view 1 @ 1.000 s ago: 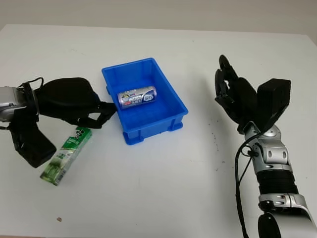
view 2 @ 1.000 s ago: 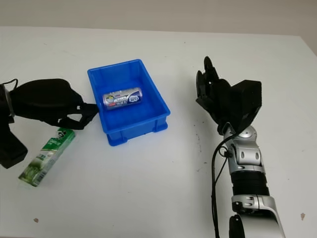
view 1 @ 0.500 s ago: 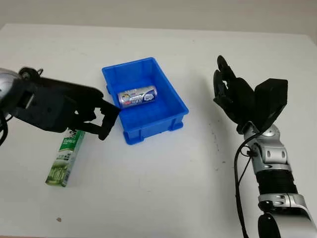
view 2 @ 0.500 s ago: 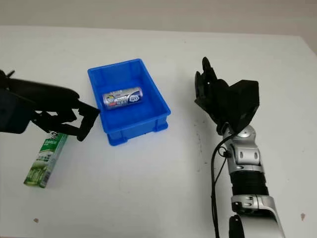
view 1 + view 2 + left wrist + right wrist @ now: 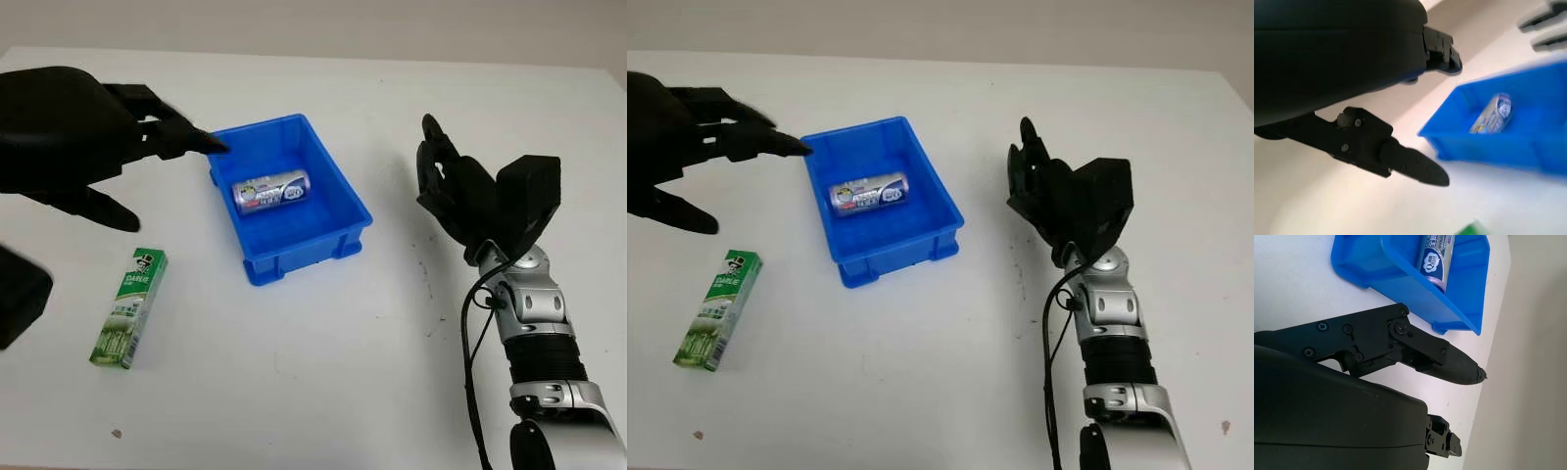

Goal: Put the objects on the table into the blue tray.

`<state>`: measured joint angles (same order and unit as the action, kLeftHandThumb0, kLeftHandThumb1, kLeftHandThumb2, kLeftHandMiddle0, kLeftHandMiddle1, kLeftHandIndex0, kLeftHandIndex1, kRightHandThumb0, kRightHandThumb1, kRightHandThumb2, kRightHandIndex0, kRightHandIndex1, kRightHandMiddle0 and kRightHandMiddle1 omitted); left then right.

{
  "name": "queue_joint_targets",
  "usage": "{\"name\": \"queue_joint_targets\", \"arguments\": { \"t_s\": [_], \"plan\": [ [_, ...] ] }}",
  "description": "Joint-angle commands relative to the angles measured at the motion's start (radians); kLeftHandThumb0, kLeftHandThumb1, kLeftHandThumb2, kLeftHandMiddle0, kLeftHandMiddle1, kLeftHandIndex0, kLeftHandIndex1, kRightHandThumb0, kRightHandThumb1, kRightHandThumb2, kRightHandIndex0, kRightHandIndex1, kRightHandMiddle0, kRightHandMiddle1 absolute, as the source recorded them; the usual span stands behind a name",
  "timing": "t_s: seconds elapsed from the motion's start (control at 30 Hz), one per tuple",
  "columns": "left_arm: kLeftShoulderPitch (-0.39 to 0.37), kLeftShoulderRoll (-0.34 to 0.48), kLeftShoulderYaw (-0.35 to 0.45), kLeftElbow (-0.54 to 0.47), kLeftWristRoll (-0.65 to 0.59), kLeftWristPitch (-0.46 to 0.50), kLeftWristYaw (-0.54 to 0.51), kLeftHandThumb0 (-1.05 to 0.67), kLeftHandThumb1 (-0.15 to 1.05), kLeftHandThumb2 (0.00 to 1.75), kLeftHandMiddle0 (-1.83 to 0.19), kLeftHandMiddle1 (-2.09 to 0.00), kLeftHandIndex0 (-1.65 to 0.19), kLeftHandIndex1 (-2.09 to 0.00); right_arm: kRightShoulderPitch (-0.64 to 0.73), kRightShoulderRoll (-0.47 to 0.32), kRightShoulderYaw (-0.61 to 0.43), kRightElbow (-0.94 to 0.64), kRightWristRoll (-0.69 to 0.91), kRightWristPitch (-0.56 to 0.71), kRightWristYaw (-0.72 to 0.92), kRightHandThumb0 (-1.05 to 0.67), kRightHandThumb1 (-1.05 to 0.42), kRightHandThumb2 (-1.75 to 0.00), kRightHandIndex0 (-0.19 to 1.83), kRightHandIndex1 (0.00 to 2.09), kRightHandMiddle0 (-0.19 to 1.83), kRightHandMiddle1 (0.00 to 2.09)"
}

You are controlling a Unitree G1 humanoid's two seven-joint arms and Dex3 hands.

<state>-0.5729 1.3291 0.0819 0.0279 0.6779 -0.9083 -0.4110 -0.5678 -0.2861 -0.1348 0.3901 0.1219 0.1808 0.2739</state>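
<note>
Green box (image 5: 127, 307) lies flat on table (image 5: 313, 392) – judged light, stiff, best gripped across narrow sides | left hand (image 5: 69, 137) raised, open, nothing held | right hand (image 5: 456, 191) open – idle beside blue tray (image 5: 358, 211)

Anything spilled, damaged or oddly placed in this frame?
Nothing stands out. The green box lies flat on the table, outside the blue tray; the silver pack lies inside it. Both hands are open: left hand, right hand.

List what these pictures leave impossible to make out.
- Green box: small print is too small in the eye views; the left wrist view's edge cuts off all but a corner.
- Silver pack in the blue tray: label blurred in the left wrist view.
- Left hand: the eye view's edge cuts off its wrist.
</note>
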Motion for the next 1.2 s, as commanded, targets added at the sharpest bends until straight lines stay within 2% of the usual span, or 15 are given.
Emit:
{"name": "queue_joint_targets", "arguments": {
  "t_s": [0.0, 0.07, 0.13, 0.2, 0.3, 0.47, 0.53, 0.6, 0.73, 0.9, 1.0, 1.17],
  "plan": [
    [-0.015, 0.047, 0.013, 0.057, 0.159, -0.135, 0.169, -0.29, 0.91, 0.07, 0.17, -0.02, 0.11, -0.04, -0.015, 0.006, -0.003, 0.002, 0.003, -0.002, -0.01, -0.68, -1.05, -0.77, -0.19, 0.0, -0.19, 0.0],
    [-0.034, 0.062, -0.009, 0.115, 0.297, -0.23, 0.34, -0.25, 0.93, 0.07, 0.15, -0.04, 0.1, -0.05, -0.018, 0.009, -0.001, 0.006, 0.004, -0.006, -0.013, -0.67, -1.05, -0.77, -0.19, 0.0, -0.19, 0.0],
    [-0.062, 0.086, -0.053, 0.174, 0.4, -0.32, 0.461, -0.24, 0.97, 0.08, 0.14, -0.05, 0.11, -0.05, -0.025, 0.015, -0.001, 0.018, 0.008, -0.018, -0.011, -0.67, -1.05, -0.77, -0.19, 0.0, -0.19, 0.0],
    [-0.081, 0.109, -0.093, 0.205, 0.519, -0.366, 0.608, -0.28, 1.0, 0.08, 0.12, -0.06, 0.09, -0.06, -0.029, 0.018, 0.0, 0.026, 0.011, -0.019, -0.006, -0.68, -1.05, -0.77, -0.19, 0.0, -0.19, 0.0],
    [-0.104, 0.148, -0.159, 0.214, 0.669, -0.358, 0.794, -0.29, 1.03, 0.08, 0.14, -0.05, 0.12, -0.05, -0.033, 0.022, 0.001, 0.031, 0.013, -0.018, -0.007, -0.68, -1.05, -0.78, -0.19, 0.0, -0.19, 0.0],
    [-0.13, 0.22, -0.26, 0.189, 0.822, -0.32, 0.937, -0.33, 1.03, 0.06, 0.16, -0.05, 0.14, -0.05, -0.045, 0.028, -0.004, 0.049, 0.02, -0.024, -0.006, -0.67, -1.05, -0.78, -0.19, 0.0, -0.19, 0.0],
    [-0.133, 0.226, -0.294, 0.189, 0.852, -0.308, 0.986, -0.33, 1.02, 0.05, 0.16, -0.05, 0.12, -0.05, -0.048, 0.028, -0.002, 0.055, 0.019, -0.026, -0.004, -0.68, -1.05, -0.77, -0.19, 0.0, -0.19, 0.0],
    [-0.129, 0.212, -0.339, 0.198, 0.884, -0.295, 1.078, -0.25, 1.03, 0.07, 0.12, -0.07, 0.09, -0.07, -0.049, 0.027, 0.002, 0.057, 0.014, -0.025, -0.003, -0.68, -1.05, -0.78, -0.19, 0.0, -0.19, 0.0],
    [-0.158, 0.185, -0.406, 0.214, 0.878, -0.335, 1.136, -0.16, 1.05, 0.18, 0.1, -0.06, 0.04, -0.08, -0.046, 0.026, 0.004, 0.054, 0.01, -0.028, -0.004, -0.68, -1.05, -0.79, -0.19, 0.0, -0.19, 0.0],
    [-0.101, 0.188, -0.46, 0.209, 0.917, -0.256, 1.283, -0.13, 1.05, 0.29, -0.01, -0.09, -0.06, -0.11, -0.032, 0.024, -0.003, 0.032, 0.013, -0.015, -0.017, -0.66, -1.05, -0.8, -0.19, 0.0, -0.19, 0.0],
    [-0.083, 0.195, -0.466, 0.18, 0.901, -0.256, 1.267, -0.11, 1.05, 0.34, -0.02, -0.07, -0.08, -0.1, -0.028, 0.025, -0.008, 0.031, 0.02, -0.023, -0.014, -0.65, -1.05, -0.78, -0.19, 0.0, -0.19, 0.0],
    [-0.067, 0.194, -0.465, 0.15, 0.853, -0.293, 1.193, -0.14, 1.05, 0.29, 0.01, -0.05, -0.04, -0.07, -0.03, 0.023, -0.005, 0.041, 0.019, -0.023, -0.006, -0.66, -1.05, -0.77, -0.19, 0.0, -0.19, 0.0]
  ]
}}
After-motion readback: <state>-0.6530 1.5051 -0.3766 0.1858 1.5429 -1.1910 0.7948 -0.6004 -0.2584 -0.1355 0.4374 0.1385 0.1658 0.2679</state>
